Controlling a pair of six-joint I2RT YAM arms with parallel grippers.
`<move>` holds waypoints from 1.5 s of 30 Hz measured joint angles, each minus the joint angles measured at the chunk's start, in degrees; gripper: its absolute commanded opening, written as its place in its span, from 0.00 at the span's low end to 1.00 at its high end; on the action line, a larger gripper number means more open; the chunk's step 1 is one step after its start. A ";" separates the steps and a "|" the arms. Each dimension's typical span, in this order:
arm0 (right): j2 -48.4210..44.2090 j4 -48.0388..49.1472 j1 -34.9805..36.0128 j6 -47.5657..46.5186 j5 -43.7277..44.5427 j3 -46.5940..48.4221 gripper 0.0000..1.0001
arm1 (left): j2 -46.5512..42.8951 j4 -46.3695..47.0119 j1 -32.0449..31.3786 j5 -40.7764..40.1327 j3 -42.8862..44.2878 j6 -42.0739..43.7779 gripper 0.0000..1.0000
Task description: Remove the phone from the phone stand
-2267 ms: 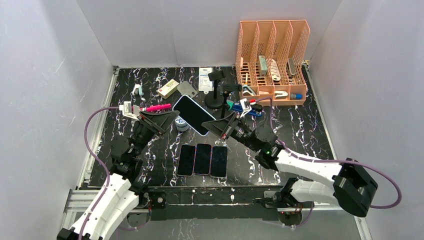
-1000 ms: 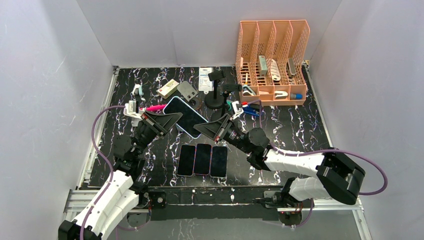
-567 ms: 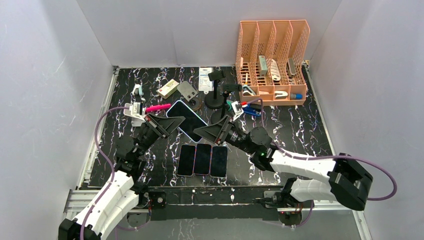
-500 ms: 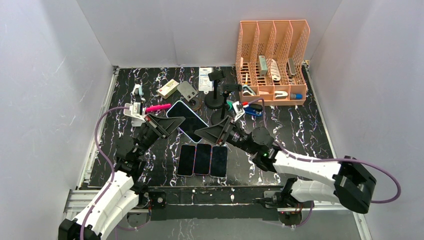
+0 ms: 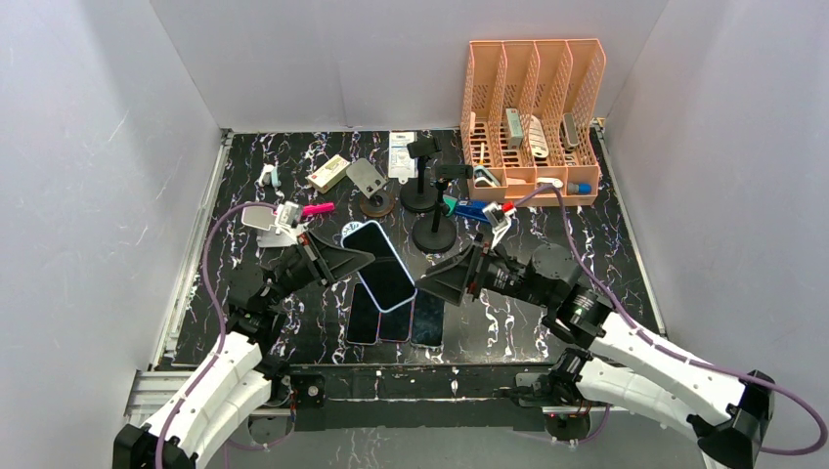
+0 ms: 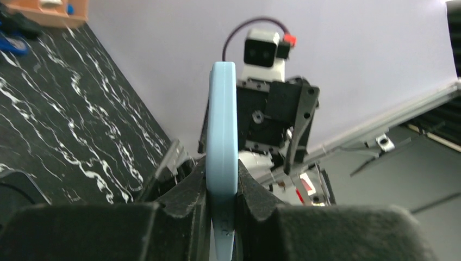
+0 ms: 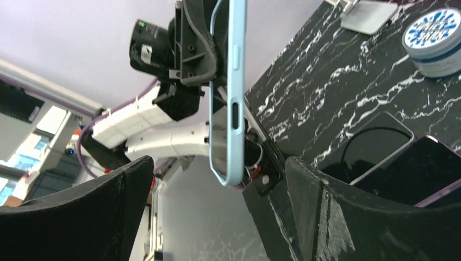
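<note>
1. Phone (image 5: pixel 379 266): we see it off the phone stand (image 5: pixel 434 234), clamped edge-on in the left gripper (image 5: pixel 360 262), above the tabletop (image 5: pixel 587 244).
2. The right gripper (image 5: pixel 435 285) gapes wide, holding nothing.
3. We judge that only setting it down is left.

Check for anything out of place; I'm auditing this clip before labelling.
The blue-cased phone hangs in mid-air, tilted above the row of three phones, pinched by the left end effector alone. The right end effector is open and off it.

Right pincer (image 5: pixel 443 282) now off phone (image 5: pixel 379 265)
</note>
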 measured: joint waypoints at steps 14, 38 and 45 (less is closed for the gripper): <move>8.66 1.07 -2.16 -0.22 -19.10 1.46 0.83 | -0.28 -0.61 -2.16 11.43 0.00 1.81 0.00; 19.23 19.93 -2.14 10.58 -23.28 0.92 0.51 | -0.83 -6.12 -3.61 11.85 0.04 5.84 0.00; 19.61 19.93 -2.08 10.54 -23.37 0.92 0.41 | -0.76 -6.47 -3.65 11.69 0.94 5.90 0.00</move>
